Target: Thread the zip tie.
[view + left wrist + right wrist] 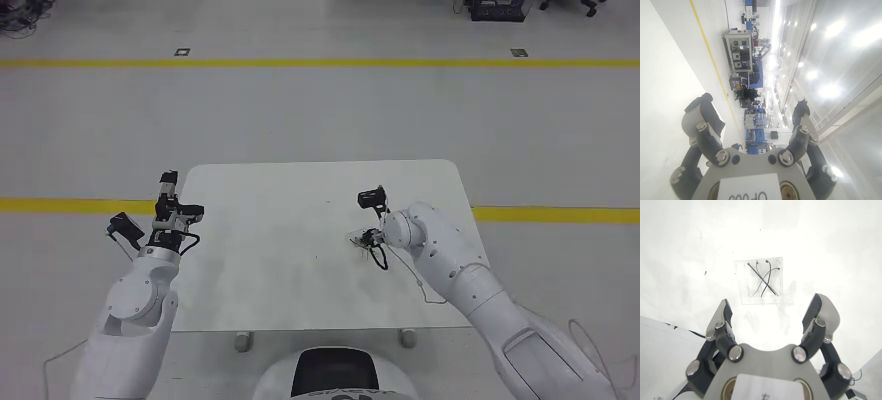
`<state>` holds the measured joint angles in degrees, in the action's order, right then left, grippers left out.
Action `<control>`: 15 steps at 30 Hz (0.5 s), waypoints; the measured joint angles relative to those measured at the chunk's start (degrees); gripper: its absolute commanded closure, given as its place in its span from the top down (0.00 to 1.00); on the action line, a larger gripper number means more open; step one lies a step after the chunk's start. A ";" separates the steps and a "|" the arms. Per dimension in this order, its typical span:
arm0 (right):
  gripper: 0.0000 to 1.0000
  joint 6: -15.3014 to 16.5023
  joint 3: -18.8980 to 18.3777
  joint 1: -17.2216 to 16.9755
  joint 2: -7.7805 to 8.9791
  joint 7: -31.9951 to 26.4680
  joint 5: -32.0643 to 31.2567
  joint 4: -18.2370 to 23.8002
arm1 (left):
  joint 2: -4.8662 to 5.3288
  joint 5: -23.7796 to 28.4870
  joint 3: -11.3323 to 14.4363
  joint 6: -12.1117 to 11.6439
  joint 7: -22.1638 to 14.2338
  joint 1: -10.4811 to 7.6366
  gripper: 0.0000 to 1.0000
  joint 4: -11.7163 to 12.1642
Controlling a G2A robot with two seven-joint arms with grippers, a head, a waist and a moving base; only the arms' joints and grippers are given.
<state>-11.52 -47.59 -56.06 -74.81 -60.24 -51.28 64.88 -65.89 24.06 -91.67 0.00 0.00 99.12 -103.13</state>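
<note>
While your right fingers (pixel 811 311) stand spread and released, holding nothing, the zip ties (pixel 762 279) lie just beyond them: several black ones, crossed over one another in a clear tray (pixel 740 283) on the white worktop (pixel 687 247). Your left fingers (pixel 702 113) are likewise spread wide and empty, at the worktop's left edge, pointing out toward the room.

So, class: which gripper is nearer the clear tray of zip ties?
Right. The right gripper hovers open just short of the tray; the left gripper is across the table, facing away.
</note>
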 measured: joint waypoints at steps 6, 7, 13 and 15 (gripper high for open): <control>1.00 0.05 0.01 0.11 -0.07 -0.17 0.19 -0.23 | 0.00 0.00 0.00 0.00 0.00 0.00 1.00 0.00; 1.00 0.04 0.01 0.11 -0.07 -0.17 0.18 -0.23 | 0.00 0.00 0.00 0.00 0.00 0.00 1.00 0.00; 1.00 0.40 -0.20 -0.39 -0.07 0.75 0.60 0.05 | 0.00 0.00 0.00 0.00 0.00 0.00 1.00 0.00; 1.00 0.15 -0.78 -1.07 -0.07 2.26 1.39 0.60 | 0.00 0.00 0.00 0.00 0.00 0.00 1.00 0.00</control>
<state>-11.37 -48.37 -57.13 -74.88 -57.98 -49.89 65.48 -65.89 24.06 -91.67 0.00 0.00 99.12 -103.13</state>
